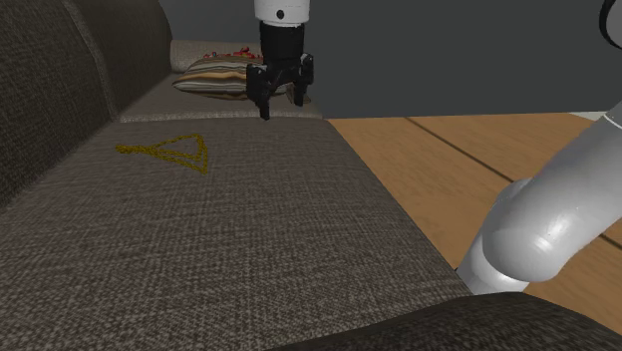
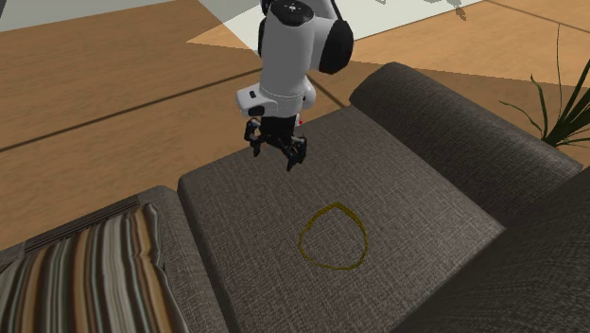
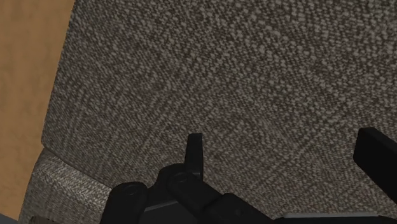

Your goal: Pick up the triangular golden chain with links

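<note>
Shoulder view, second exterior view, wrist view: one entry, task status.

Item 1, golden chain (image 1: 202, 156): a closed loop of small links, three-cornered in outline. It lies flat on the dark woven seat cushion (image 1: 249, 229), about mid-cushion and towards its backrest side. Nothing touches it. In the second exterior view the chain (image 2: 303, 238) reads as a rounded triangle, equally flat on the seat cushion (image 2: 407, 180).

Item 2, gripper (image 1: 283, 108): black, pointing down, with its fingers spread and nothing between them. It hangs above the seat cushion, over the corner where the front edge meets the striped pillow's (image 1: 214, 75) end, well apart from the chain. The second exterior view places the gripper (image 2: 274, 157) above that same corner, clear of the fabric. In the wrist view the gripper (image 3: 283, 159) looks down on bare seat cushion (image 3: 222, 63) weave, with wooden floor (image 3: 32, 76) past the cushion's edge.

Item 3, progress, by judgement:
- Done: jaws readied for a grasp, arm over the right cushion.
- Not yet done: lining up above the chain, coming down to the fabric, closing on the links, lifting.
- Stage: early approach, with the pick itself wholly outstanding.

Item 4, note: the links are thin and lie flush with the weave, so the fingertips would likely need to reach the cushion surface and straddle one side of the loop.
</note>
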Robot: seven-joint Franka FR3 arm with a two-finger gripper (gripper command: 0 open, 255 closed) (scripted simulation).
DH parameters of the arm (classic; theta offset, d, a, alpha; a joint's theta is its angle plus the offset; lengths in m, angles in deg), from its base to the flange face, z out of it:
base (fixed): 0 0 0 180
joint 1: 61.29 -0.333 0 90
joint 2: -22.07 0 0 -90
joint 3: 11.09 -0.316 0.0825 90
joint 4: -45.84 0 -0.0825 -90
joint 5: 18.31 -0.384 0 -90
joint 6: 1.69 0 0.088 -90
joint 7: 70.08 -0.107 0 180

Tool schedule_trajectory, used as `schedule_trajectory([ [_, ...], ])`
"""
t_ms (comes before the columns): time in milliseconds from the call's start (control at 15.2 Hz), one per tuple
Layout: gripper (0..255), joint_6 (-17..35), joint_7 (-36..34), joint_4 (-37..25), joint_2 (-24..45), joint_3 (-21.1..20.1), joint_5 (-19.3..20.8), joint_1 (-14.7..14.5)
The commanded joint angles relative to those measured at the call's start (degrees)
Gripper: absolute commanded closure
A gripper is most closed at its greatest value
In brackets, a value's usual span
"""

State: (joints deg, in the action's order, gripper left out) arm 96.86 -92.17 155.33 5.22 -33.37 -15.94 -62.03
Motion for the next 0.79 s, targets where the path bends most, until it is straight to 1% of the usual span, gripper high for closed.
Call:
schedule_trajectory([
  [0,0,-0.6,-3.8,-4.3,4.5,-2.3,1.2,-0.1],
  [198,0,-1.8,-9.4,-11.1,11.6,-5.4,4.0,-0.8],
  [396,0,-3.9,-14.9,-19.1,19.5,-7.9,7.8,-2.5],
  [528,0,-5.8,-18.4,-25.3,25.2,-9.0,10.8,-4.5],
  [726,0,-9.6,-22.7,-35.9,34.1,-9.7,15.4,-8.7],
])
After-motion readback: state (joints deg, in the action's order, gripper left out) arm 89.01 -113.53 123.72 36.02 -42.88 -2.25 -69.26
